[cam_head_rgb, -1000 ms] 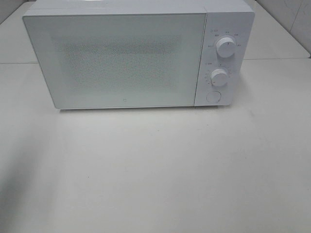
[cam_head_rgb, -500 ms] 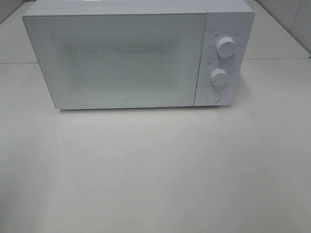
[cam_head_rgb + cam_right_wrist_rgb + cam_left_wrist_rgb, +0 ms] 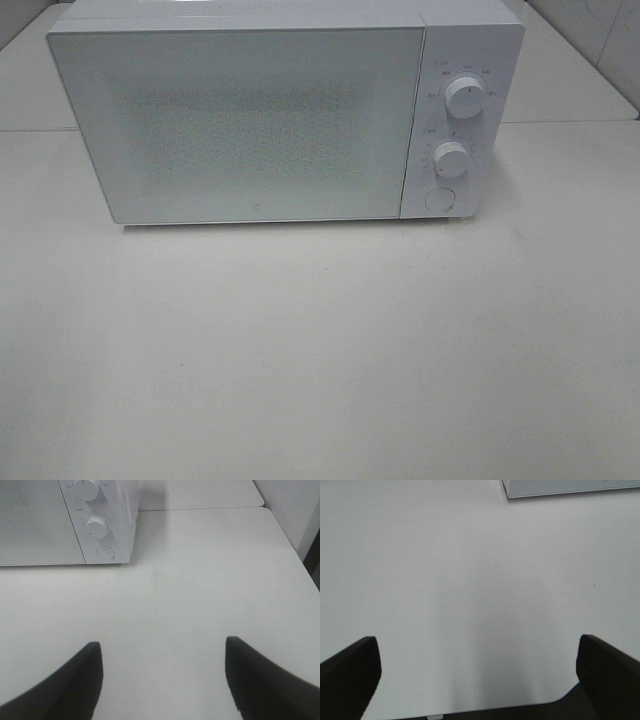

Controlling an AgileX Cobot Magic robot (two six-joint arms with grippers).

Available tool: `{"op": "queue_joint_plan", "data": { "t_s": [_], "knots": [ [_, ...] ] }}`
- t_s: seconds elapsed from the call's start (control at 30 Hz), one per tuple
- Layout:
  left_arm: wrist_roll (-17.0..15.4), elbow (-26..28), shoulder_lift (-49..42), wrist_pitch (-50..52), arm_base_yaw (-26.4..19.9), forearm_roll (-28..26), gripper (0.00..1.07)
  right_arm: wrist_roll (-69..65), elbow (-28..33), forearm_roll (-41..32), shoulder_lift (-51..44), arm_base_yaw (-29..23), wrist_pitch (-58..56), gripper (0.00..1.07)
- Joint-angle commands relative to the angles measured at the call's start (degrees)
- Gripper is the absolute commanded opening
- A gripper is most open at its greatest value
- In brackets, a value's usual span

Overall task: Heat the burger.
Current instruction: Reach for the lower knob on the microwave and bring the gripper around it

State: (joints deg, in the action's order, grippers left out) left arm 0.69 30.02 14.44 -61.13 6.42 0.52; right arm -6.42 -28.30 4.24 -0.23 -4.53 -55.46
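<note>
In the high view we see a white microwave (image 3: 285, 115) standing at the back of the desk (image 3: 320, 350). Its door (image 3: 235, 125) is shut, and the dotted window lets us see nothing inside. On the panel to the right of the door there are two knobs (image 3: 465, 97), one above the other, and a round button (image 3: 439, 199) below them. No arm shows in this view.

In the left wrist view the left claw (image 3: 477, 650) is wide open over bare desk, with nothing between its dark fingers (image 3: 350, 675). A corner of the microwave is far ahead.

In the right wrist view the right claw (image 3: 162, 647) is also open and holds nothing. It points toward the microwave's panel side.

The burger shows in none of the views, so we cannot tell where it is.
</note>
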Motion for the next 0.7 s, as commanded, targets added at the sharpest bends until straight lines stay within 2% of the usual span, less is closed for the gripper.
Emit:
{"op": "queue_joint_plan", "data": {
  "t_s": [0.03,0.3,0.37,0.4,0.47,0.5,0.57,0.7],
  "knots": [
    [0.23,-0.23,-0.63,-0.34,-0.11,0.17,0.98,0.63,0.17,0.06,-1.55,0.34,0.40,0.66],
    [0.17,-0.23,-2.29,-0.29,-0.52,0.11,0.98,0.63,0.17,0.06,-1.55,0.34,0.40,0.66],
    [0.17,-0.23,-7.85,-0.29,-4.24,0.11,0.98,0.63,0.17,0.06,-1.55,0.34,0.40,0.66],
    [0.17,-0.23,-7.85,-0.29,-4.24,0.11,0.98,0.63,0.17,0.06,-1.55,0.34,0.40,0.66],
    [0.17,-0.23,-13.92,-0.29,-7.45,0.11,0.98,0.63,0.17,0.06,-1.55,0.34,0.40,0.66],
    [0.17,-0.23,-13.92,-0.29,-7.45,0.11,0.98,0.63,0.17,0.06,-1.55,0.34,0.40,0.66],
    [0.06,-0.23,-16.04,-0.17,-10.31,0.17,0.98,0.63,0.17,0.06,-1.55,0.34,0.40,0.66],
    [0.17,-0.29,-15.81,-0.23,-10.77,-0.06,0.98,0.63,0.17,0.11,-1.43,0.34,0.40,0.66]
  ]
}}
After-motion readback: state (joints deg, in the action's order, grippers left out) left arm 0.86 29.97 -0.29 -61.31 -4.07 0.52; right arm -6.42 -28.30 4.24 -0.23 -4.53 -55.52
